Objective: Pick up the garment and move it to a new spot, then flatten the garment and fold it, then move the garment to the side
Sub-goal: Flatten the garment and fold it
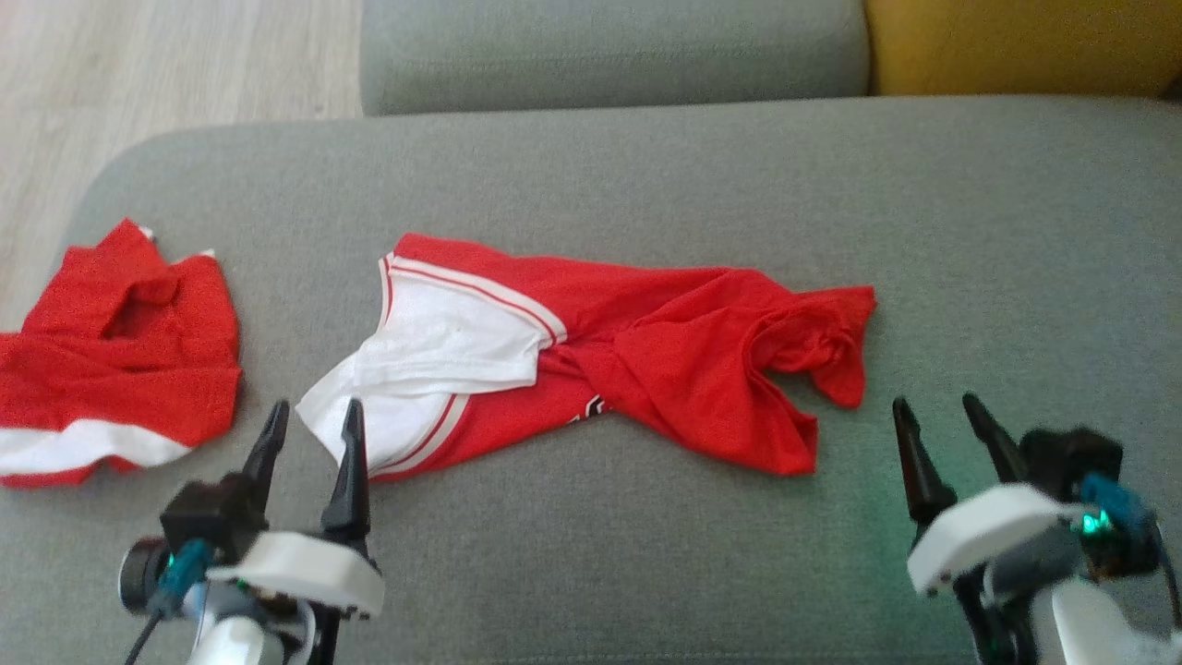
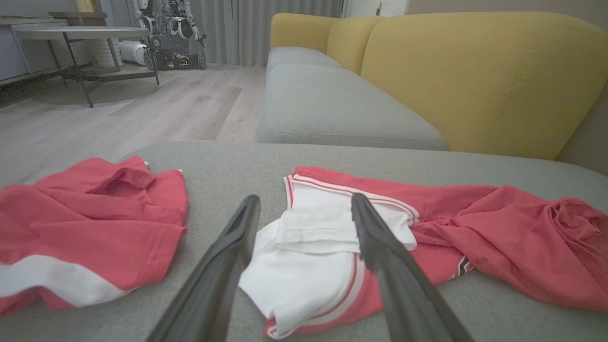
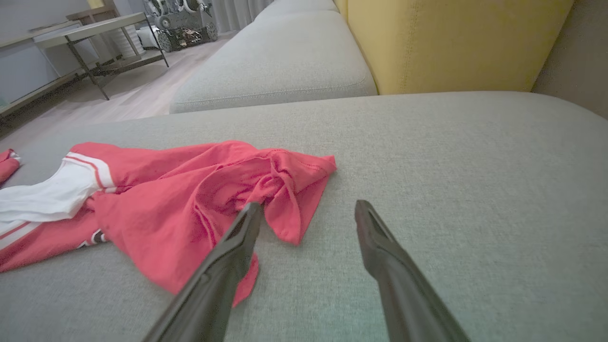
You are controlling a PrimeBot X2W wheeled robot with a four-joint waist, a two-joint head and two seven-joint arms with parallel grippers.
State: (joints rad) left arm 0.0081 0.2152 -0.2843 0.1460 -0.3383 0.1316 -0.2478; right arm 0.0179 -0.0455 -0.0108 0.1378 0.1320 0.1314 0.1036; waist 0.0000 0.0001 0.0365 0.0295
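- Left gripper point(image 1: 315, 411) stands with its jaws spread wide and holds nothing. Its fingers frame the white end of the garment point(image 1: 646, 360). A second red garment point(image 1: 120, 369) lies well apart on its outer side, near the cushion's rounded edge, and a reach that drifts that way could snag the wrong piece.
- Lying across the middle of the grey seat cushion point(image 1: 646, 185), the garment has its white panel folded over itself at the left. A pinch there would probably catch one layer alone and leave the rest dragging.
- Its middle is twisted into a narrow waist. Lifting both ends without undoing this risks tightening the twist and spoiling the flattening.
- Its red right end is bunched and curled, so a clean edge looks hard to find.
- Right gripper point(image 1: 935, 404) is likewise spread and empty, near that bunched end.
- Beyond the cushion at the far right, a yellow backrest point(image 1: 1016, 46) rises. It bounds the room for a new spot on that side.
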